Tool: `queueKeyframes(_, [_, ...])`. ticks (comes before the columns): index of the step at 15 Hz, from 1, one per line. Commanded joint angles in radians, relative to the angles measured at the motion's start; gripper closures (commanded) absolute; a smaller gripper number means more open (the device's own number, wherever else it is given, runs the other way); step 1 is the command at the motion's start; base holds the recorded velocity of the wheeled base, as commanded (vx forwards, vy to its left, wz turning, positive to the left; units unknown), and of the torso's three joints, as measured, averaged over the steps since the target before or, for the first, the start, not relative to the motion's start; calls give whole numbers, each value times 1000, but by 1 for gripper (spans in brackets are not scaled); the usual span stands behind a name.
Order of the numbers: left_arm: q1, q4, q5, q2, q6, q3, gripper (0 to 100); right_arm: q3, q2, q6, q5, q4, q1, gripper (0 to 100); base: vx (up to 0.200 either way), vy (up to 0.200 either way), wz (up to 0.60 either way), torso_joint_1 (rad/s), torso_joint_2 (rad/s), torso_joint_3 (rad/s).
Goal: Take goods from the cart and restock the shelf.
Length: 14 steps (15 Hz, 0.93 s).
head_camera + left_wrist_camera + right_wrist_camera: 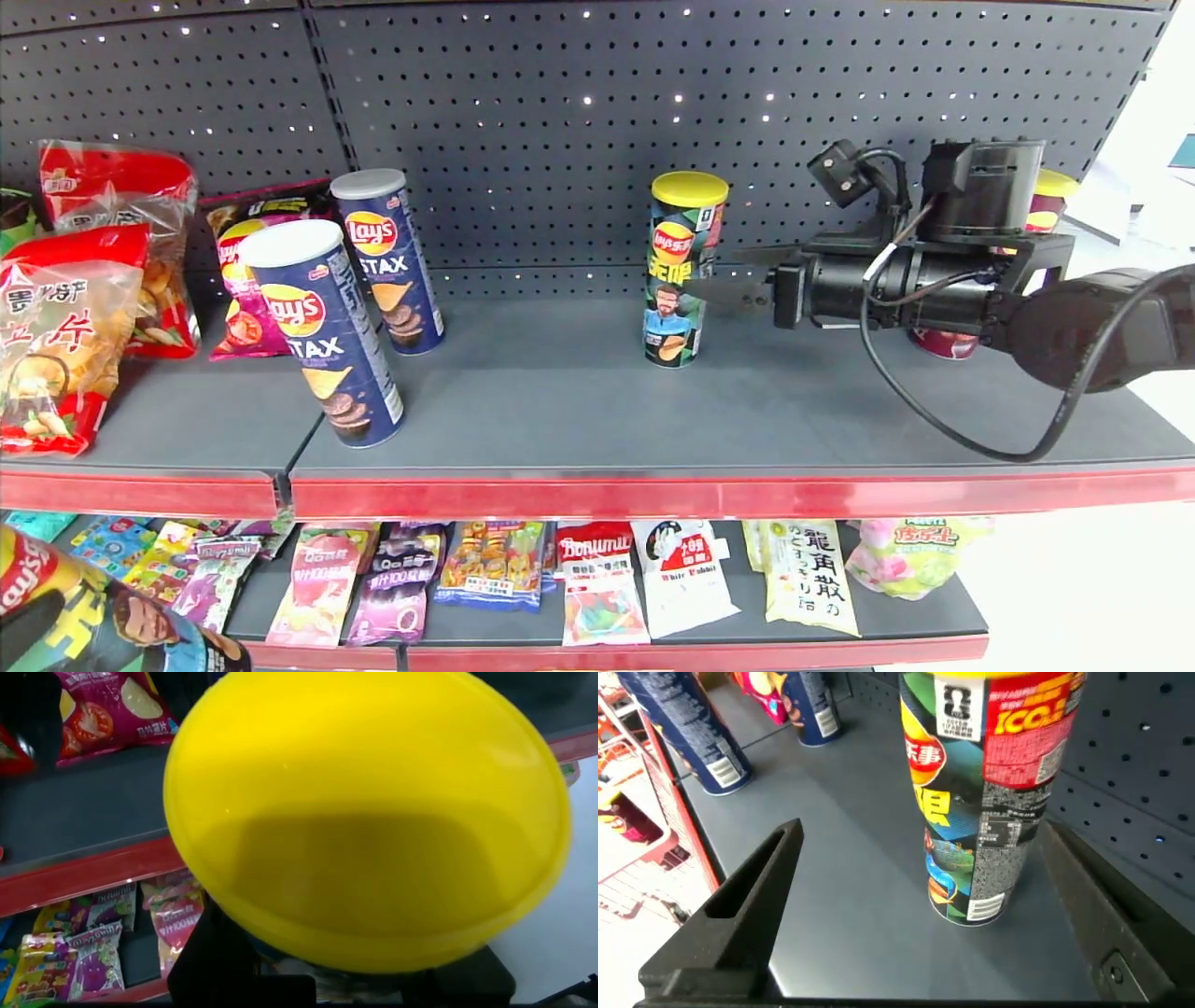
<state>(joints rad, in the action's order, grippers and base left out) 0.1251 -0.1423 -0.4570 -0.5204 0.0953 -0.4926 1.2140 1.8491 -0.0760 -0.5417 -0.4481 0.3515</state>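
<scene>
Centrally in the head view, the right gripper reaches in from the right edge. Its jaws are spread wide around the yellow-lidded can, which stands upright mid-frame on the upper shelf. The wrist view places one finger just beside the can wall; whether they touch cannot be told.

Likely hazard: the can is tall and narrow, so a sideways drift on retreat could let that finger tip it toward the red shelf lip. The red can behind the wrist, at upper right, is similarly exposed to the arm.

A second can lies tilted at lower left; the left gripper clamps it.
</scene>
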Motion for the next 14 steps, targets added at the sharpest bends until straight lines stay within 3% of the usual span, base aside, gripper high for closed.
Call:
queueKeyframes(1, [1, 0, 1, 2, 0, 0, 100, 4, 16, -2, 3, -1, 1, 0, 0, 0, 0, 0, 0, 0])
queueKeyframes(14, [1, 0, 9, -3, 3, 2, 100, 153, 157, -7, 16, 0, 12, 0, 0, 0, 0, 0, 0, 0])
